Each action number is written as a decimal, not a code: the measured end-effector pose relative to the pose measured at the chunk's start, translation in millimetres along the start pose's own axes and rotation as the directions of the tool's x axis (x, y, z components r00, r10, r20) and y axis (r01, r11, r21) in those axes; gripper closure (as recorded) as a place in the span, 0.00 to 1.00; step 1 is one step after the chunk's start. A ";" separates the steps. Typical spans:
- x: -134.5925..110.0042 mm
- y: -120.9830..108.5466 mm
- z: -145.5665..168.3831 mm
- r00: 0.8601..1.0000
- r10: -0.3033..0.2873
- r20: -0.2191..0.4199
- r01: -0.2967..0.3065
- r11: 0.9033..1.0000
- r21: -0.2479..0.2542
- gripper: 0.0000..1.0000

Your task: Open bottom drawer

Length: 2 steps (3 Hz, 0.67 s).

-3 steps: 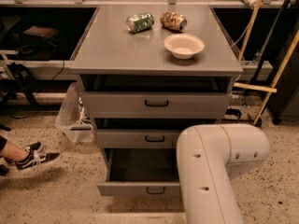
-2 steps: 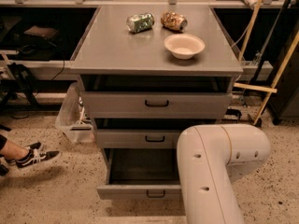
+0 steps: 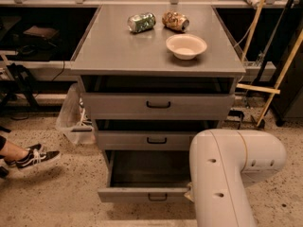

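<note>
Matt grey metal bottom drawer (image 3: 142,194), end effector hidden behind smooth white plastic arm (image 3: 227,174), speckled stone floor (image 3: 57,193)

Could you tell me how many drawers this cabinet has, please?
3: top drawer under the tabletop, middle drawer below it, bottom drawer lowest, pulled out. The gripper is hidden behind the arm beside it.

3 drawers (image 3: 158,105), 2 cans (image 3: 141,22), 1 bowl (image 3: 186,46); gripper (image 3: 189,193) at bottom drawer (image 3: 142,195).

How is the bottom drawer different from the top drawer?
The bottom drawer is pulled far out, showing its inside; the top drawer is barely out. The bottom drawer's front is lower than the top drawer's. Both are grey with black handles. The gripper is hidden behind the arm, by the bottom drawer.
</note>
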State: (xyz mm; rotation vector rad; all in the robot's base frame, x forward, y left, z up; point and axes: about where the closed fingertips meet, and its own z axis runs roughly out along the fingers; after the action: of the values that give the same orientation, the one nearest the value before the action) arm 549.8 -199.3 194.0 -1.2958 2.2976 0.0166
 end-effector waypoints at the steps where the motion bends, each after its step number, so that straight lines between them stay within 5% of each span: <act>1: 0.1 0.1 -0.3 1.000 0.000 0.000 0.000 1.000 0.000 1.00; 2: 6.6 8.6 -4.0 1.000 -0.005 0.019 0.005 1.000 -0.007 1.00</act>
State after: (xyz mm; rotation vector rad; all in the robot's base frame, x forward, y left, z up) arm 538.5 -200.9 192.7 -1.2995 2.2803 0.0358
